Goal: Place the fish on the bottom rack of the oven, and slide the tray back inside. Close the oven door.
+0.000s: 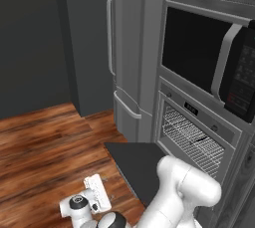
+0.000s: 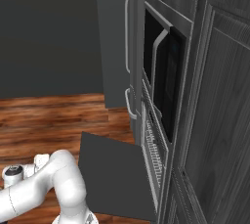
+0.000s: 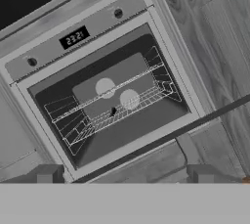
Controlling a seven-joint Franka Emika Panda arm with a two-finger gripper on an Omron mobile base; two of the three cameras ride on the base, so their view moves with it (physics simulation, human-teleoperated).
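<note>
The oven (image 3: 73,38) stands with its door (image 1: 139,165) folded down flat, a dark panel jutting over the floor. The bottom rack (image 3: 122,105), a silver wire grid, sits inside the cavity. The fish (image 3: 113,112), a small dark sliver, lies on that rack near its middle and shows again as the fish (image 1: 201,139) on the rack (image 1: 191,142). My gripper (image 3: 125,176) hangs low in front of the door's outer edge, well back from the oven and facing it. Its fingers (image 3: 49,174) are spread wide, open, with nothing between them.
A black-windowed microwave (image 1: 199,53) with a curved vertical handle sits above the oven. A tall grey fridge (image 1: 127,48) stands to the left, and dark cabinet doors (image 2: 219,120) to the right. Wooden floor (image 1: 45,137) stretches left of the open door.
</note>
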